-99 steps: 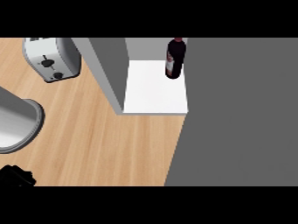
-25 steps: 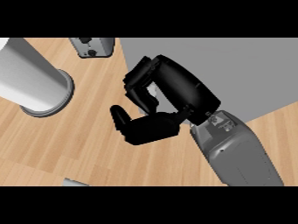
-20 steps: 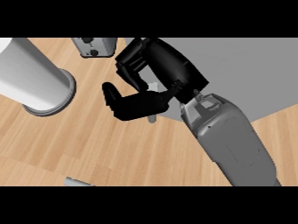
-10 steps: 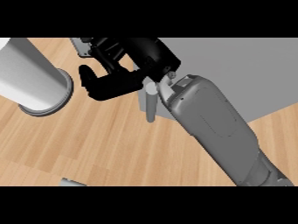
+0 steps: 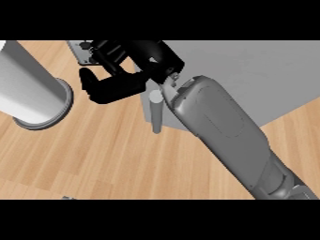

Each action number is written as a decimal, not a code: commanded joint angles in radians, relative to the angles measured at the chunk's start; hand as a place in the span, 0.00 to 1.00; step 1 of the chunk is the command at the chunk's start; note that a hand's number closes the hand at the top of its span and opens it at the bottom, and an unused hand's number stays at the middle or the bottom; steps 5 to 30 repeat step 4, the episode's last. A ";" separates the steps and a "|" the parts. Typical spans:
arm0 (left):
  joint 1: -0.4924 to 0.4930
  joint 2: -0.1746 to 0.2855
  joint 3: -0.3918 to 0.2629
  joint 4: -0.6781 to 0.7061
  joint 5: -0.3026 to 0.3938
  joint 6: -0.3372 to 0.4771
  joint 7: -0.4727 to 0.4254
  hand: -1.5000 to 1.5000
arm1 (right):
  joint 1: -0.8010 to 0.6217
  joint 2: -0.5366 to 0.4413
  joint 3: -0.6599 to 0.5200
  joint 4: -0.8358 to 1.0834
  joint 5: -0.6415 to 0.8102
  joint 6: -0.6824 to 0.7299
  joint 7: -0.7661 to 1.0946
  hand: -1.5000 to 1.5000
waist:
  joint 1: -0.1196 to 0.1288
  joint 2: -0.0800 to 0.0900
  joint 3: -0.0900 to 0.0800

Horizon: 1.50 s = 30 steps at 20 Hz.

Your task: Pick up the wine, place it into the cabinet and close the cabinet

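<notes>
Right robot hand (image 5: 117, 86), toward 11 o'clock over the counter (image 5: 121, 159) at the edge of the grey cabinet (image 5: 259, 70), grip state indeterminable; the wine is out of sight, probably a heavy, smooth, breakable glass bottle best encircled round its wide body.
</notes>
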 commanded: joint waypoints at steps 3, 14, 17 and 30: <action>0.008 -0.016 -0.009 0.002 -0.003 0.003 -0.006 1.00 | 0.044 -0.123 -0.119 0.170 0.000 -0.025 -0.073 1.00 | -0.061 0.057 0.039; 0.007 -0.015 -0.004 0.011 -0.008 0.006 -0.011 1.00 | 0.034 -0.127 -0.120 0.174 -0.010 -0.016 -0.080 1.00 | -0.062 0.058 0.038; 0.007 -0.015 -0.004 0.011 -0.008 0.006 -0.011 1.00 | 0.034 -0.127 -0.120 0.174 -0.010 -0.016 -0.080 1.00 | -0.062 0.058 0.038; 0.007 -0.015 -0.004 0.011 -0.008 0.006 -0.011 1.00 | 0.034 -0.127 -0.120 0.174 -0.010 -0.016 -0.080 1.00 | -0.062 0.058 0.038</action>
